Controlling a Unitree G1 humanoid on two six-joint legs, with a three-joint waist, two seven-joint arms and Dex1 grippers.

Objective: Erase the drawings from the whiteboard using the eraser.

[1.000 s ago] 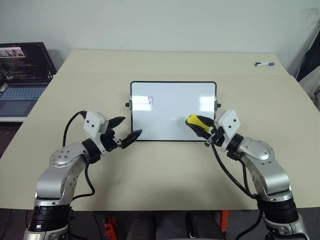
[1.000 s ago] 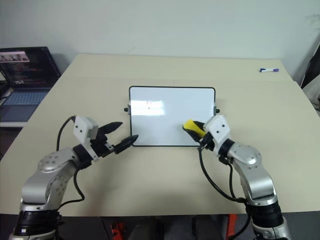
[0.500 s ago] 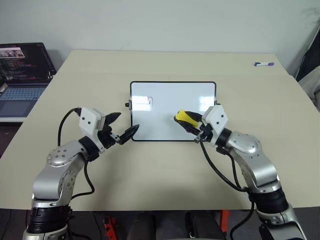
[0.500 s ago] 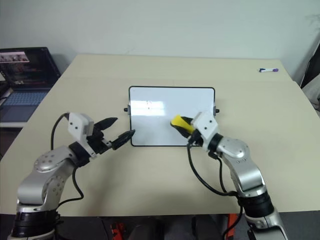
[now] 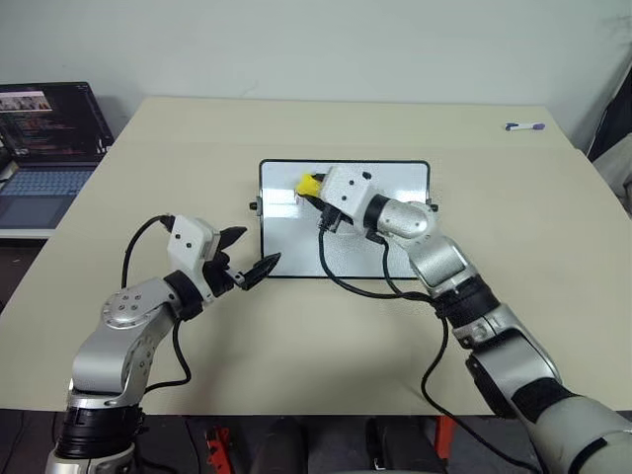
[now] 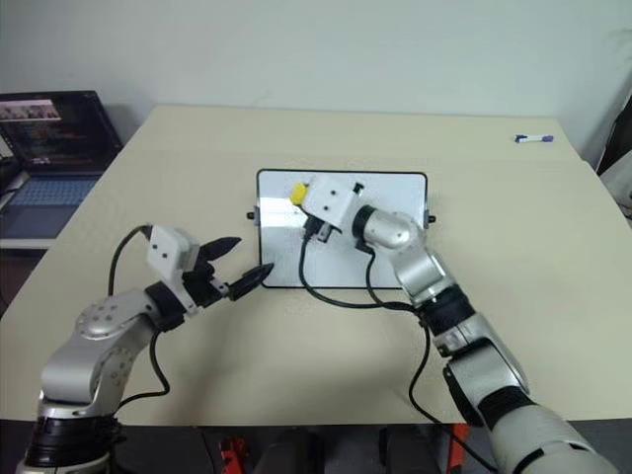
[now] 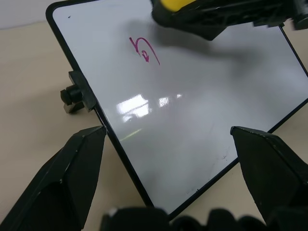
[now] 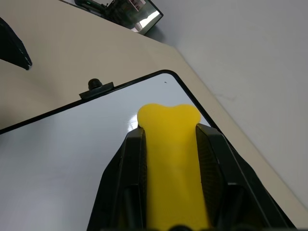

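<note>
The left gripper (image 7: 168, 144) stands open — one black finger (image 7: 72, 168) off the whiteboard (image 7: 192, 125) edge, the other over its lower corner. A pink hook-like drawing (image 7: 144, 50) lies just beside the yellow eraser (image 7: 180, 5), which another gripper's black fingers (image 7: 226, 19) clamp.

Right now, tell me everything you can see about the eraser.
The eraser is a small yellow oblong block with a notched, rounded end, looking soft like foam. The right gripper is shut on it, its two black fingers clamping the long sides, so only the front end sticks out. It is held over the upper left part of the whiteboard, close to a small pinkish drawing. Whether it touches the board cannot be told.
</note>
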